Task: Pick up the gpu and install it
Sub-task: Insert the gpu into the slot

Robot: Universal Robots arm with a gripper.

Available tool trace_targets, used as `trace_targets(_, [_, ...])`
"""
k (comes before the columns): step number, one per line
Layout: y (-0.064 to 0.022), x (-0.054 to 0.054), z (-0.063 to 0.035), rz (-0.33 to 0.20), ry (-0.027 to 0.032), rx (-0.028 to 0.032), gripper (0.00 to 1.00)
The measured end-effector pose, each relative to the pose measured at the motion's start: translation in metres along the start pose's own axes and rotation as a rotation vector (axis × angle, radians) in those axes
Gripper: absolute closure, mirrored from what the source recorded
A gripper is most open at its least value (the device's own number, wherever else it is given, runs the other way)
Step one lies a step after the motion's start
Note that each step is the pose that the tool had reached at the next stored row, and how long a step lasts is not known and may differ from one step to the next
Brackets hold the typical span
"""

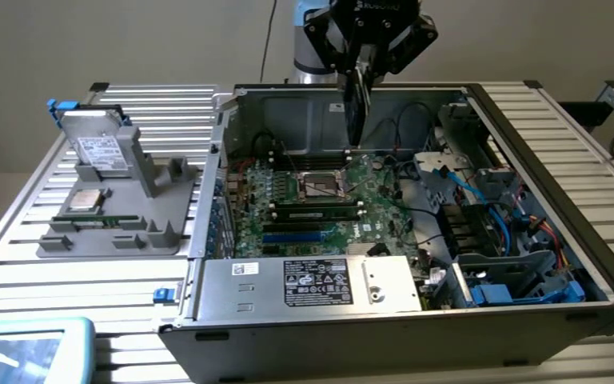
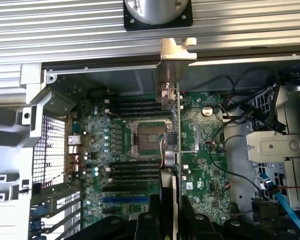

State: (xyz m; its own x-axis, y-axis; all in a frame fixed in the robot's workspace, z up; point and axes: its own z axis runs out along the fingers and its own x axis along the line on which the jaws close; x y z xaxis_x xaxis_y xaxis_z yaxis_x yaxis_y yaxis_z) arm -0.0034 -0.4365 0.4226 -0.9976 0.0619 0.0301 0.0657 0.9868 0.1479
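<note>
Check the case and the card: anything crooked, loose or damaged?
Nothing stands out. The gpu hangs straight, edge down, clamped in the tool over the motherboard of the open case, not yet seated in a slot.
</note>
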Motion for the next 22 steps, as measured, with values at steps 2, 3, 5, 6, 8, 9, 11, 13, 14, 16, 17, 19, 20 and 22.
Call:
trace_targets(2, [0.0000,0.0000,0.0000,0.000,0.0000,0.0000,0.73])
trace_targets(3, [0.0000,0.0000,0.0000,0.000,0.0000,0.0000,0.73])
trace_targets(5, [0.0000,0.0000,0.0000,0.000,0.0000,-0.0001,0.73])
trace_targets(6, [0.0000,0.0000,0.0000,0.000,0.0000,-0.0001,0.73])
trace_targets(8, [0.0003,0.0000,0.0000,0.000,0.0000,0.0002,0.73])
trace_targets(9, [0.0005,-0.0001,0.0000,-0.005,0.0007,0.0005,0.73])
trace_targets(11, [0.0004,0.0000,0.0001,-0.041,0.0061,0.0012,0.73])
trace_targets(13, [0.0004,0.0000,0.0001,-0.076,0.0114,0.0017,0.73])
trace_targets(14, [0.0004,0.0000,0.0001,-0.094,0.0141,0.0021,0.73])
trace_targets(16, [0.0004,0.0000,0.0001,-0.130,0.0194,0.0029,0.73])
trace_targets(17, [0.0004,0.0000,0.0001,-0.147,0.0221,0.0032,0.73])
trace_targets(19, [0.0004,0.0000,0.0001,-0.183,0.0275,0.0042,0.73])
trace_targets(20, [0.0004,0.0000,0.0001,-0.201,0.0302,0.0047,0.73])
trace_targets(22, [0.0004,0.0000,0.0001,-0.238,0.0357,0.0056,0.73])
